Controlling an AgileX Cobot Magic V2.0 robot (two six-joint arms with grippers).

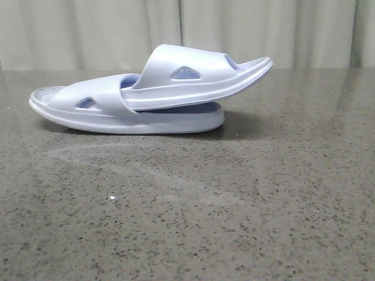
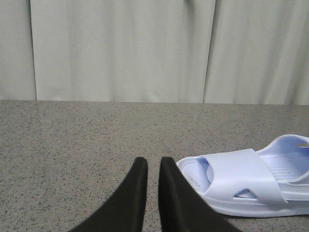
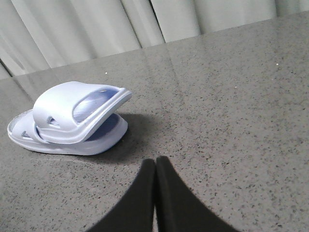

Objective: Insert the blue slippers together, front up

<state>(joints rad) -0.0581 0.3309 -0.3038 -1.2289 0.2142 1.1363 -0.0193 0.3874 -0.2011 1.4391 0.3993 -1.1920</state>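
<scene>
1. Bench (image 1: 187, 222): dark speckled stone-like top, filling the front view, with a faint pale smear near its middle.
2. Curtain (image 1: 88, 32): pale, pleated, hanging behind the bench's far edge.
3. Slippers (image 1: 146, 93): lavender-blue pair, nested together toward the far side of the bench, slightly left of centre in the front view.
4. Lower slipper (image 1: 99, 114): flat on the bench, sole down, lengthwise left to right.
5. Upper slipper (image 1: 193, 73): one end pushed under the lower slipper's strap, the other end tilted up to the right, clear of the bench; triangular cut-out visible in each strap.
6. Left pincer (image 2: 153, 166): black fingers (image 2: 137, 183) nearly together, a narrow gap between the tips, holding nothing, well clear of the slippers.
7. Right pincer (image 3: 155, 164): fingers pressed tip to tip, holding nothing, apart from the pair.
</scene>
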